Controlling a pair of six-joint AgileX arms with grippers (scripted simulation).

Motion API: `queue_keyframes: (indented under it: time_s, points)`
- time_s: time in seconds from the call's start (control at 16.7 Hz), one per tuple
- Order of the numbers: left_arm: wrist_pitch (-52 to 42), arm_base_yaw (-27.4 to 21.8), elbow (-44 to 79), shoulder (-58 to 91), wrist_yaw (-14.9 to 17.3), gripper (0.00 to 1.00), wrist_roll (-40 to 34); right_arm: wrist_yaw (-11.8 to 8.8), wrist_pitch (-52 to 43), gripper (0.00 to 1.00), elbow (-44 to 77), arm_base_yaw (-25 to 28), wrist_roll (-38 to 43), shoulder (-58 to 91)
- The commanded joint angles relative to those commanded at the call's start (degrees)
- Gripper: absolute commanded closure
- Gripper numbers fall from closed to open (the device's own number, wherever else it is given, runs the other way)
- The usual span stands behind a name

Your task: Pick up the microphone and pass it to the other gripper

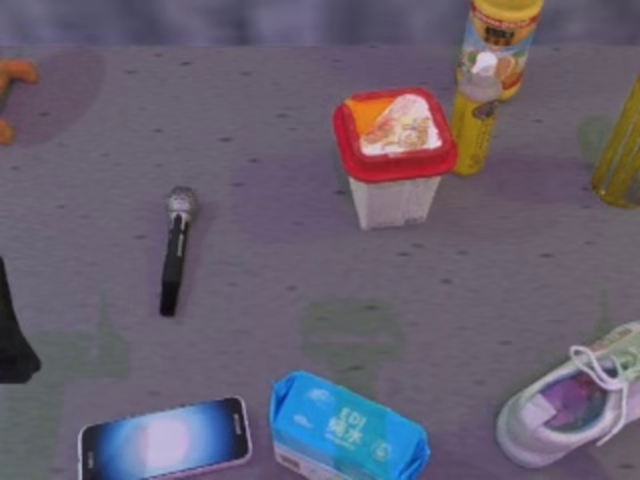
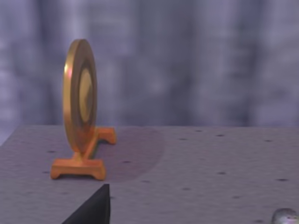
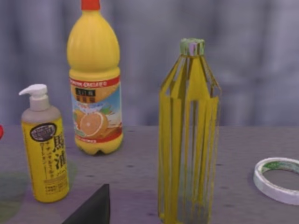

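The microphone (image 1: 176, 250) lies flat on the table (image 1: 300, 270) toward its left side, head pointing away, well apart from both arms. The left gripper (image 1: 15, 335) waits at the table's left edge; its jaw state cannot be told. The right gripper is out of sight.

An orange-juice bottle (image 3: 95, 79), pump bottle (image 3: 45, 149), ribbed yellow bottle (image 3: 189, 135) and tape roll (image 3: 279, 179) stand apart.

The slim black-handled microphone (image 1: 175, 250) lies left on the bench (image 1: 280, 270); the red-lidded white tub (image 1: 394, 155) stands right of it, the glossy smartphone (image 1: 165, 440) seemingly nearer the front edge.
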Motion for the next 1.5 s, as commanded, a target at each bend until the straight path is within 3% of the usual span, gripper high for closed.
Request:
queue_keyframes:
  time_s: [0.24,0.48,1.14,1.5]
  points:
    - [-1.1,-0.4,1.7,1.8,0.0,0.0,-0.3,0.0,0.0,0.0,0.0,0.0,0.0,0.0]
    - [-7.2,-2.4,11.5,12.6,0.0,0.0,-2.1,0.0,0.0,0.0,0.0,0.0,0.0,0.0]
    - [-37.5,-11.1,55.5,76.0,-0.7,0.0,-9.9,0.0,0.0,0.0,0.0,0.0,0.0,0.0]
    - [-51.2,-15.3,76.4,103.3,-0.8,0.0,-13.7,0.0,0.0,0.0,0.0,0.0,0.0,0.0]
